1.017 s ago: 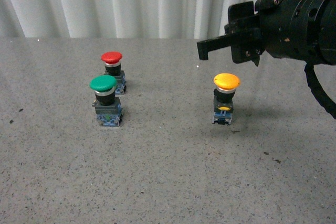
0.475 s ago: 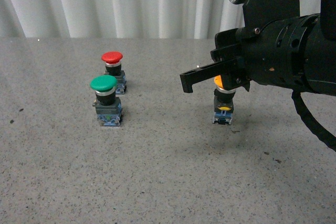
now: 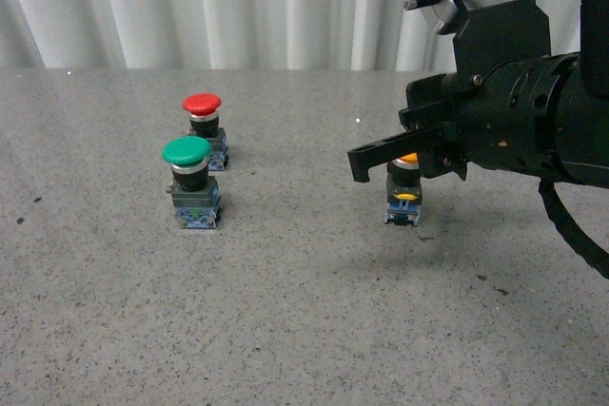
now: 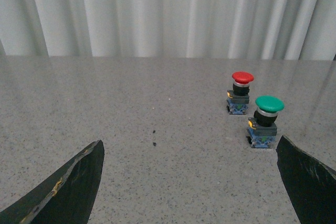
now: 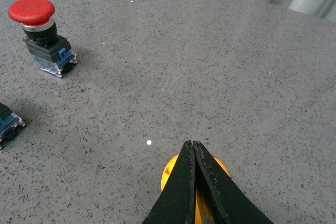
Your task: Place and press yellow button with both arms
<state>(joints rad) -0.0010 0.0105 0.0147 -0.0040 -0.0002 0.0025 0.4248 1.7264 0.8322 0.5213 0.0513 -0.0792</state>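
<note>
so the yellow button stands upright on the grey table, right of centre, well apart from the green button and the red button over on the left. the right gripper has its fingers pinched together into one flat blade with nothing between them, and it hangs right over the yellow cap. in the right wrist view the fingers lie across the middle of the cap, the tip reaching past its far edge. i can't tell from these shots whether it's actually touching. the left gripper is spread wide and holding nothing, and the yellow button isn't in its view at all, only the red and green ones. if this is the press, i'd go straight down, slow, and keep the blade centred on the cap. that base is small and the cap is wide, so an off-centre shove could tip it or skate it across the table. bringing the left arm in to brace the base would help.
</note>
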